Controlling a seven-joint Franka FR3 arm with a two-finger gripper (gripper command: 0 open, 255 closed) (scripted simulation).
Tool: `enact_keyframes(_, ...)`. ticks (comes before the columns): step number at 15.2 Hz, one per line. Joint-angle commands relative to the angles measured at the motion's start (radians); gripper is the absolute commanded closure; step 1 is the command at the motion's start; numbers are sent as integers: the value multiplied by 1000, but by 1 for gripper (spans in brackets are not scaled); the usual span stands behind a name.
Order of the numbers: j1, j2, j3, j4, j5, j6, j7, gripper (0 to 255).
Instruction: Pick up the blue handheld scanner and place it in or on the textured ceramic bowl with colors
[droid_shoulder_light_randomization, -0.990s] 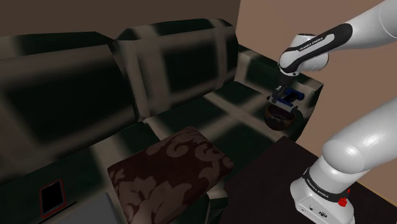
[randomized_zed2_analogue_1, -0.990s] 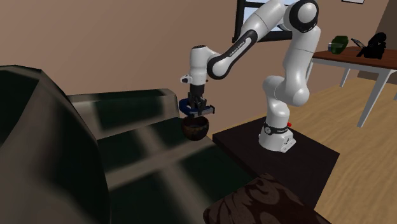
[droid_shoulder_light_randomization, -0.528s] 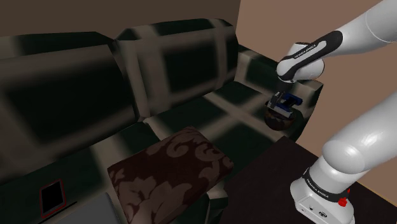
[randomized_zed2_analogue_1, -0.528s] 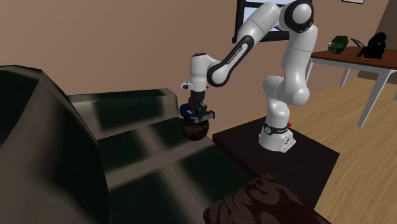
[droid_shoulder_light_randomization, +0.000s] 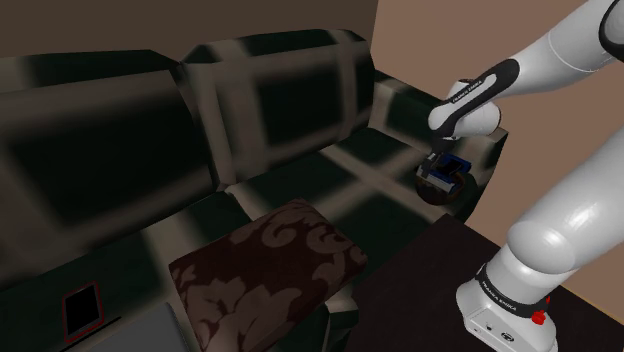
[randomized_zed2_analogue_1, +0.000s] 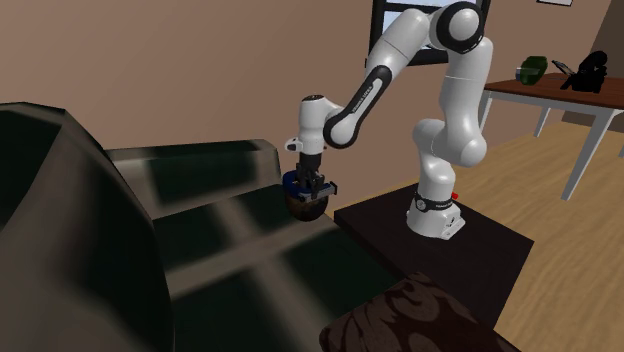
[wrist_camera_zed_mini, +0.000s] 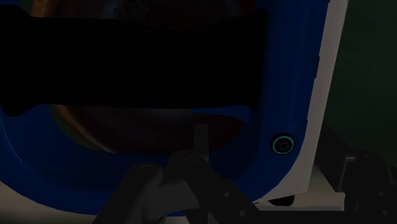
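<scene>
One dark stand (droid_shoulder_light_randomization: 425, 285) sat nearest in the shoulder view, lower right, carrying the white arm (droid_shoulder_light_randomization: 545, 240). At that view's lower left lay a red-framed tablet (droid_shoulder_light_randomization: 82, 308). Just beyond, a brown flower-patterned cushion (droid_shoulder_light_randomization: 270, 265) rested on the seat of a dark green checked sofa (droid_shoulder_light_randomization: 120, 150).

Farther along, at the sofa's far end next to its armrest, sat a dark brown bowl (droid_shoulder_light_randomization: 437, 191). The pincer (droid_shoulder_light_randomization: 440, 176) pointed straight down over it, clenched on the blue scanner (droid_shoulder_light_randomization: 457, 163). The scanner sat low at the bowl's mouth, its blue body just above the rim. Whether it touched the bowl could not be told.

Wrist view: blue scanner frame (wrist_camera_zed_mini: 286, 76) with a pale edge close against the camera, and a small teal ring on it. The bowl's brown inside (wrist_camera_zed_mini: 153, 124) showed through the frame.

Second exterior view: pincer (randomized_zed2_analogue_1: 313, 189) down at the bowl (randomized_zed2_analogue_1: 306, 206), blue of the scanner (randomized_zed2_analogue_1: 292, 180) at the rim. Far off at that view's right stood a bench (randomized_zed2_analogue_1: 545, 88) holding a green item (randomized_zed2_analogue_1: 532, 68) and a black item (randomized_zed2_analogue_1: 587, 70).
</scene>
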Motion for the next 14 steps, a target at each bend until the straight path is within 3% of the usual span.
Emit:
enact_keyframes(1,0,4,-1,-1,3,6,-4,255)
enact_keyframes(6,-1,4,-1,-1,3,6,-4,255)
enact_keyframes(7,-1,5,-1,0,4,6,-5,0)
enact_keyframes(12,-1,4,-1,-1,3,6,-4,0)
enact_keyframes(14,-10,-68,5,11,-42,-74,29,0)
